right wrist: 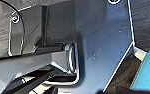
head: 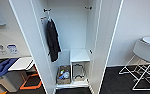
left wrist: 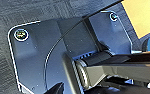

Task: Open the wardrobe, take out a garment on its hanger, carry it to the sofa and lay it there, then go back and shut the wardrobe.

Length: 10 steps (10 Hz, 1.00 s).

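Dark carpet (head: 116, 80), bin (head: 3, 75) at left. Wardrobe (head: 73, 37) stood open dead ahead; black garment (head: 52, 40) hung long-axis vertical on the rail's left end, with no white shirt visible. White chair (head: 143, 55) right. Claw states: right open, left can't be told; can't tell which arm was nearer.

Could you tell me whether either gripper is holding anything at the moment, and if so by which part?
Neither is holding the garment or a hanger. The right gripper is open; whether the left one is cannot be told, as its wrist view doesn't make the fingers out. In the head view, the open wardrobe has just a black garment hanging.

The tall white wardrobe (head: 73, 32) stands straight ahead with both doors swung wide open, its pale interior exposed.
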Tool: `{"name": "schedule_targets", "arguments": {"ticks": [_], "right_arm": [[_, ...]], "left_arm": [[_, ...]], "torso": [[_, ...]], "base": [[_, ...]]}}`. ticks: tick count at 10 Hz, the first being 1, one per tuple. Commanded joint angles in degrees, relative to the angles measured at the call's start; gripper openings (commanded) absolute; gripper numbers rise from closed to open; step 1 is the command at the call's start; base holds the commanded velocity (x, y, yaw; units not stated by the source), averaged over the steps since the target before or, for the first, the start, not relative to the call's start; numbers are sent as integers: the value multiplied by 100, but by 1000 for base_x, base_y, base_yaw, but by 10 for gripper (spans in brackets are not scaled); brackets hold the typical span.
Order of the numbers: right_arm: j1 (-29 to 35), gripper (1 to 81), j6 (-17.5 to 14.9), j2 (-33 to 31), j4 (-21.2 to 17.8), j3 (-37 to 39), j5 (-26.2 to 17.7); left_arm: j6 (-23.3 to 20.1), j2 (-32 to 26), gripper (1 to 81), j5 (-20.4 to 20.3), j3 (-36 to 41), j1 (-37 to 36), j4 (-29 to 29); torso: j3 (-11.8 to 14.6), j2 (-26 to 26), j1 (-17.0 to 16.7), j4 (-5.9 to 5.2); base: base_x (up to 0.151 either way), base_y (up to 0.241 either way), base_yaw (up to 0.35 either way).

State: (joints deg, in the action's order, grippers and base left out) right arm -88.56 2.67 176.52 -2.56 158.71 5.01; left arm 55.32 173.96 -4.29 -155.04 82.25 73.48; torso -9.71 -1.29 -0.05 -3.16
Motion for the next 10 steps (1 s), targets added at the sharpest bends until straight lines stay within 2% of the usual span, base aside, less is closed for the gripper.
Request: {"name": "schedule_targets", "arguments": {"ticks": [1,3,7,10], "right_arm": [[150,811,5,26,-16,-25,-334],[150,811,5,26,-16,-17,-334],[159,811,5,26,-16,-34,-334],[168,811,-3,35,-8,-34,-334]], "left_arm": [[-22,-19,811,201,9,-205,-1],[-21,-28,811,201,9,-205,-10],[-13,-45,811,174,17,-178,-36],[-13,-45,811,174,17,-178,-36]], "torso": [[0,0,5,0],[0,0,5,0],[0,0,5,0],[0,0,5,0]], "base": [[0,0,337],[0,0,246],[117,18,0],[0,0,0]]}}
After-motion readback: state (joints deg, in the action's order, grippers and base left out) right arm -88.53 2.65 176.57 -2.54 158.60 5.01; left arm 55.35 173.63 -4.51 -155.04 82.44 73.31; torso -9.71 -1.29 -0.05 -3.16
